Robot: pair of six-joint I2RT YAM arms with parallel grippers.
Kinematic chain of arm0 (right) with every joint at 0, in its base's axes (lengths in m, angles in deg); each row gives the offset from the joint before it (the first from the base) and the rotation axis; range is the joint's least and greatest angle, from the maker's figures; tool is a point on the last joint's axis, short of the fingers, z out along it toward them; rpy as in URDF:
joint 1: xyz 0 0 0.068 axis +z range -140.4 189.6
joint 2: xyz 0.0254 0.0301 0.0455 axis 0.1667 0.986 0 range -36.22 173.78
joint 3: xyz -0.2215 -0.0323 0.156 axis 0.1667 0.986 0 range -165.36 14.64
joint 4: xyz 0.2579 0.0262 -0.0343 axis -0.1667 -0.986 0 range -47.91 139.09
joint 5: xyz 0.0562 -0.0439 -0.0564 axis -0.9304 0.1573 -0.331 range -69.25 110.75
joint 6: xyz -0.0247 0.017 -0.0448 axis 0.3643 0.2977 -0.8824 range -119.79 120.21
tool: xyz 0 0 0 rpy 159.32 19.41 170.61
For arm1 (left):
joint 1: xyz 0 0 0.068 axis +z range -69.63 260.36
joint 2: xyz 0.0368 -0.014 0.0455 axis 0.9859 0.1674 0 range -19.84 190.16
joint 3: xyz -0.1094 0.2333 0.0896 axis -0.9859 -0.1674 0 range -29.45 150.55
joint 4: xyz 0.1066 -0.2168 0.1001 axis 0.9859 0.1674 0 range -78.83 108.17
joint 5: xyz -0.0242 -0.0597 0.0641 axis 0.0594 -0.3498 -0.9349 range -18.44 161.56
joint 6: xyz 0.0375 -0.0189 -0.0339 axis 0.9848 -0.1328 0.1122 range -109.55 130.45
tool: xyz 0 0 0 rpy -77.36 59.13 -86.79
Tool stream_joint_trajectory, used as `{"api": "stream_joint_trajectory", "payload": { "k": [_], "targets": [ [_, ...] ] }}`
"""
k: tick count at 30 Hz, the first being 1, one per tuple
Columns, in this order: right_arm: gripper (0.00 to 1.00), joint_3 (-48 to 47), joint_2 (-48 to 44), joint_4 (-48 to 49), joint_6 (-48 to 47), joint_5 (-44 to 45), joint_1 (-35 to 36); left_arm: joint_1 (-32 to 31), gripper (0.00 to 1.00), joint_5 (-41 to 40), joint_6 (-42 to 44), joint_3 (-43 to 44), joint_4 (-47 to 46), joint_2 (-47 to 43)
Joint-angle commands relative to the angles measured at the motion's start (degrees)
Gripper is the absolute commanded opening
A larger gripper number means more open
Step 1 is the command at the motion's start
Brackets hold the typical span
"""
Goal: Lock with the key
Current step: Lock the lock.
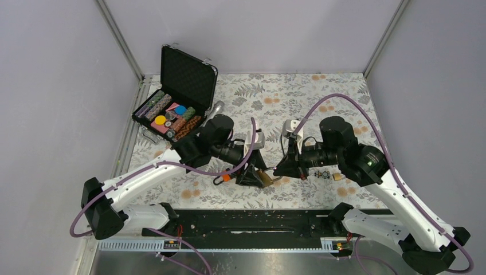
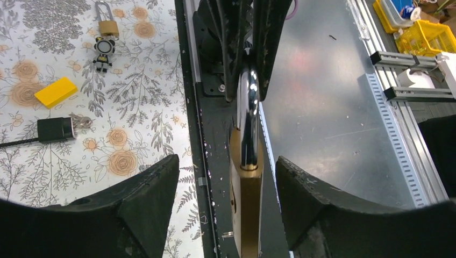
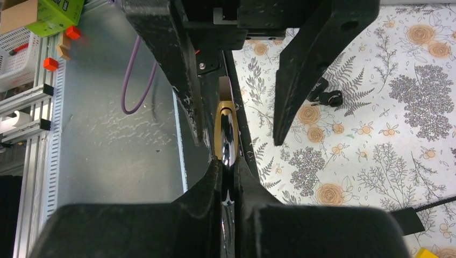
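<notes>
A brass padlock (image 1: 267, 178) with a chrome shackle hangs between my two grippers above the table's near edge. My right gripper (image 1: 282, 171) is shut on the shackle (image 3: 227, 148); the brass body (image 3: 223, 115) points away from it. My left gripper (image 1: 253, 175) is open, its fingers (image 2: 145, 199) spread on either side of the padlock body (image 2: 247, 209) without touching it. A black-headed key (image 2: 56, 129) lies on the flowered mat; it also shows in the right wrist view (image 3: 328, 98). No key shows in the lock.
A yellow block (image 2: 55, 91), a small padlock (image 2: 107, 25) and a toy figure keychain (image 2: 103, 48) lie on the mat. An open black case of poker chips (image 1: 172, 109) stands at the back left, with a silver cylinder (image 1: 216, 109) beside it. The black base rail (image 1: 258, 220) runs below.
</notes>
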State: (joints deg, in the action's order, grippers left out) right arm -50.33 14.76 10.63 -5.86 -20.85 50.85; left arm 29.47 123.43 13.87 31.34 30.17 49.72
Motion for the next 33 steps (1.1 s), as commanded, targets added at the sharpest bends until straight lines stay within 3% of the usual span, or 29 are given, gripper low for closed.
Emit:
{"api": "stream_joint_trajectory", "payload": {
  "k": [1, 5, 9, 10, 11, 12, 14, 16, 19, 23, 26, 29, 33],
  "targets": [
    [0.00, -1.5, 0.0, 3.4, -1.1, -2.5, 0.0, -1.2, 0.62, -0.8, 3.5, 4.2, 1.5, 1.6],
    [0.00, -1.7, 0.4, 3.4, -1.2, -2.3, -0.1, -1.3, 0.44, -0.9, 3.7, 5.2, 2.0, 2.6],
    [0.00, -1.7, 0.6, 3.8, -0.5, -1.5, 0.0, -1.2, 0.04, -0.6, 3.8, 6.2, 2.2, 3.1],
    [0.00, -1.7, 0.5, 4.3, 0.1, -1.1, 0.0, -1.2, 0.00, -0.9, 3.6, 6.3, 2.2, 3.1],
    [0.00, -1.6, 0.3, 5.0, 1.0, -0.3, 0.0, -1.3, 0.00, -1.6, 3.2, 6.3, 1.5, 2.9],
    [0.06, -1.4, 0.1, 5.8, 1.7, 0.5, 0.0, -1.2, 0.00, -3.5, 2.3, 6.2, 0.7, 2.6],
    [0.44, -0.4, -1.0, 8.9, 3.5, 2.6, -0.1, -1.2, 0.00, -9.7, -0.7, 4.8, -3.8, 0.8],
    [0.70, 1.9, -2.4, 14.7, 7.1, 8.2, -0.1, -1.0, 0.00, -17.0, -4.1, 2.3, -10.0, -2.1],
    [0.86, 5.6, -4.4, 21.9, 10.8, 17.8, -0.1, 0.1, 0.00, -24.0, -9.0, 0.2, -16.6, -5.5],
    [0.90, 10.9, -7.4, 32.5, 16.2, 26.8, -0.1, 0.3, 0.00, -32.4, -13.2, -0.5, -22.6, -8.6],
    [0.87, 19.7, -10.2, 47.6, 23.8, 30.5, -0.1, 0.3, 0.00, -38.4, -17.6, -3.0, -30.9, -11.1],
    [0.81, 26.4, -10.2, 64.9, 30.4, 26.4, -0.1, 0.3, 0.00, -41.3, -22.0, -6.1, -43.8, -12.6],
    [0.78, 28.1, -5.1, 77.4, 34.7, 18.2, 0.0, 0.3, 0.00, -40.1, -25.8, -6.2, -52.0, -11.6]
  ]
}}
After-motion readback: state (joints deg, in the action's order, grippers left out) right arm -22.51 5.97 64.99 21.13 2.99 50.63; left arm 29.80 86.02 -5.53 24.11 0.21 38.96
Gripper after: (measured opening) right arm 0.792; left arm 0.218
